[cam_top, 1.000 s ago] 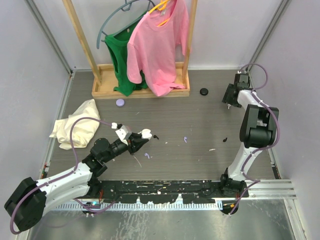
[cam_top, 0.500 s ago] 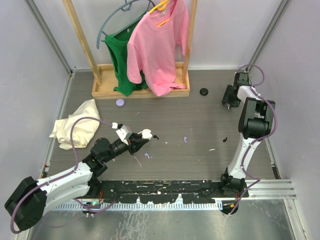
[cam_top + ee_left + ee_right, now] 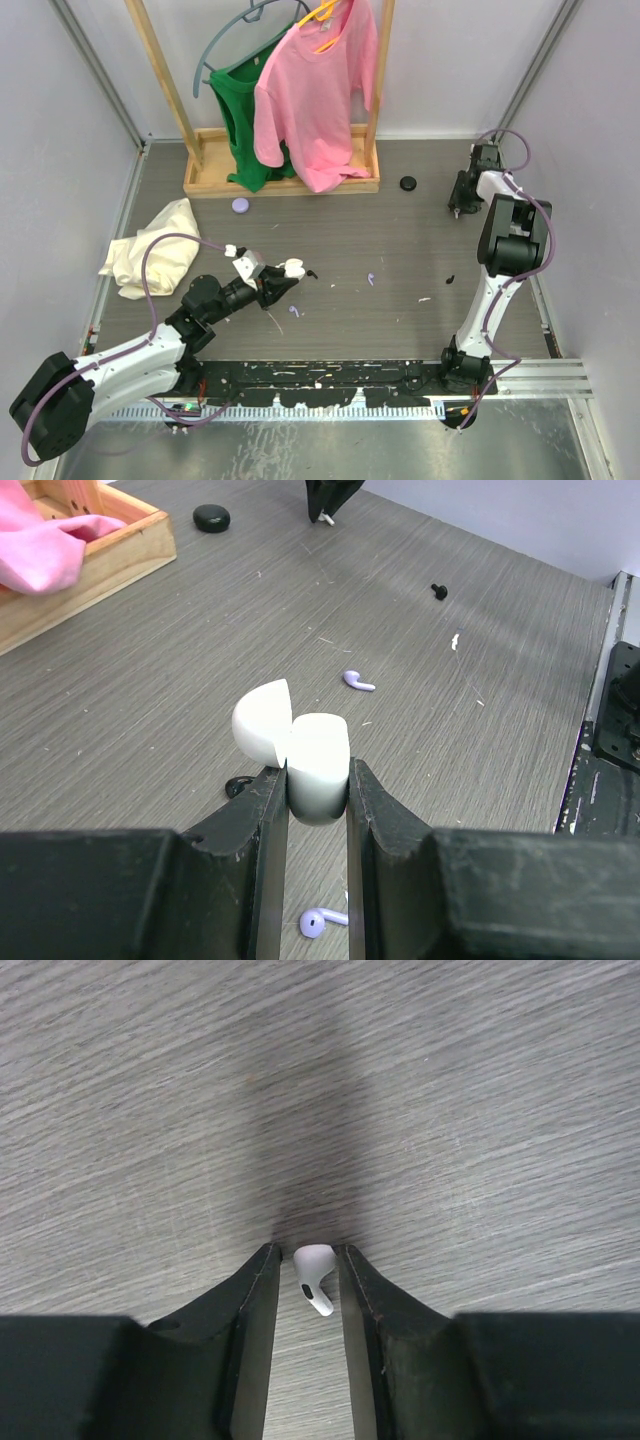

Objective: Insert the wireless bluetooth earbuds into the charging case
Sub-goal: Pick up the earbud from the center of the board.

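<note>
My left gripper (image 3: 317,780) is shut on the white charging case (image 3: 318,765), held well above the floor with its lid (image 3: 262,720) flipped open. At the far right my right gripper (image 3: 308,1252) points down at the floor. Its jaws stand narrowly open around a white earbud (image 3: 313,1273) that lies between the fingertips. The earbud touches the right finger, and a sliver of gap shows on the left. Lilac earbuds (image 3: 357,682) (image 3: 322,920) and black earbuds (image 3: 438,590) (image 3: 238,786) lie loose on the floor.
A wooden rack base (image 3: 215,182) with a pink shirt (image 3: 315,90) and a green shirt (image 3: 245,110) stands at the back. A cream cloth (image 3: 150,255) lies at the left. A black disc (image 3: 408,184) and a lilac disc (image 3: 240,205) lie near the rack. Walls close both sides.
My right gripper's jaws have narrowed around the white earbud, and its wrist has shifted slightly toward the far right. The left arm and the case have not moved.
</note>
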Controlling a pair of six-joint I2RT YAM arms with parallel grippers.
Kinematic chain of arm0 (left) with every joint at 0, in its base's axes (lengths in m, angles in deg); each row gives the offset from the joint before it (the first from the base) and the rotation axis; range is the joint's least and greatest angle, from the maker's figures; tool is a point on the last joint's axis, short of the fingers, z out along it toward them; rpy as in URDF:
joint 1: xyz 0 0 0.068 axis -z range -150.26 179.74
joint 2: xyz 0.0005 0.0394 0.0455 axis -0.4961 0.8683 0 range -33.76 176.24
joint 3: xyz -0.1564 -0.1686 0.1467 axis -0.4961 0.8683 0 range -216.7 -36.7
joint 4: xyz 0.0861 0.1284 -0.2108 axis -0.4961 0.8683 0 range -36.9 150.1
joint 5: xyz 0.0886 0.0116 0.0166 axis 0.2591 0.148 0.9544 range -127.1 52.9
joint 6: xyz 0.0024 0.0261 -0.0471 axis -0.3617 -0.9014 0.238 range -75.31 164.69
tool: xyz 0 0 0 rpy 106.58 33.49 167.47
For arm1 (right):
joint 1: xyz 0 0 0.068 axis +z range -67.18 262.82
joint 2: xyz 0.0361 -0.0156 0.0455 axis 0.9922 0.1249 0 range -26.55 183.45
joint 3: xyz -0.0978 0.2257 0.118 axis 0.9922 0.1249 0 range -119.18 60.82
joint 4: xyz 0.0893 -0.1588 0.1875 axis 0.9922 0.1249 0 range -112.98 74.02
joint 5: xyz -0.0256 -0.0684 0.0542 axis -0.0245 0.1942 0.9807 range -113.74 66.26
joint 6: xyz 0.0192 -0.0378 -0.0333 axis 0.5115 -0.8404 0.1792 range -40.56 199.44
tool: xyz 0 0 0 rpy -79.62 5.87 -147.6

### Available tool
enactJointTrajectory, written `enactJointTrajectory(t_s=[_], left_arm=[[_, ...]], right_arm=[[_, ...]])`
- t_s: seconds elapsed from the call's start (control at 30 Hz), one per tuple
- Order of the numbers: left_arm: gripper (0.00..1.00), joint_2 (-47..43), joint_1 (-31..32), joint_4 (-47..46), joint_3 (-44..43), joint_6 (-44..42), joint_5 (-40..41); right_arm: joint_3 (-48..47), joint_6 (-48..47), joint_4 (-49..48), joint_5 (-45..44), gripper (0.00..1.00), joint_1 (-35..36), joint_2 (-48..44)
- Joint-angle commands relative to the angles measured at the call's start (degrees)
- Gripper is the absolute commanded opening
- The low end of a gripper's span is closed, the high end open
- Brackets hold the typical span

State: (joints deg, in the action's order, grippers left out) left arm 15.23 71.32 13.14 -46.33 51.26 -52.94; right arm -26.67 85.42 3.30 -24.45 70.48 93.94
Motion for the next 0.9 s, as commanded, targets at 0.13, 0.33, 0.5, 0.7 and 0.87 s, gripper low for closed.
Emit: enactJointTrajectory(t_s=[0.13,0.33,0.5,0.7,0.87], left_arm=[[0.00,-0.28,0.25,-2.66,-2.33,-0.86,-0.44],[0.00,-0.39,0.19,-2.52,-2.38,-0.86,-0.59],[0.00,-0.94,0.24,-2.33,-2.33,-0.86,-0.65],[0.00,-1.66,0.21,-1.86,-2.33,-0.87,-0.64],[0.00,-2.33,0.18,-1.54,-2.15,-0.86,-0.44]], right_arm=[[-0.73,-0.67,1.30,0.60,0.27,-0.38,0.62],[2.73,1.14,0.43,3.26,0.21,-0.06,-3.19],[10.64,3.31,-1.85,6.43,0.19,1.41,-9.46],[23.30,5.66,-4.35,7.28,0.19,5.91,-17.44],[31.12,9.76,-4.93,6.74,0.19,11.39,-24.25]])
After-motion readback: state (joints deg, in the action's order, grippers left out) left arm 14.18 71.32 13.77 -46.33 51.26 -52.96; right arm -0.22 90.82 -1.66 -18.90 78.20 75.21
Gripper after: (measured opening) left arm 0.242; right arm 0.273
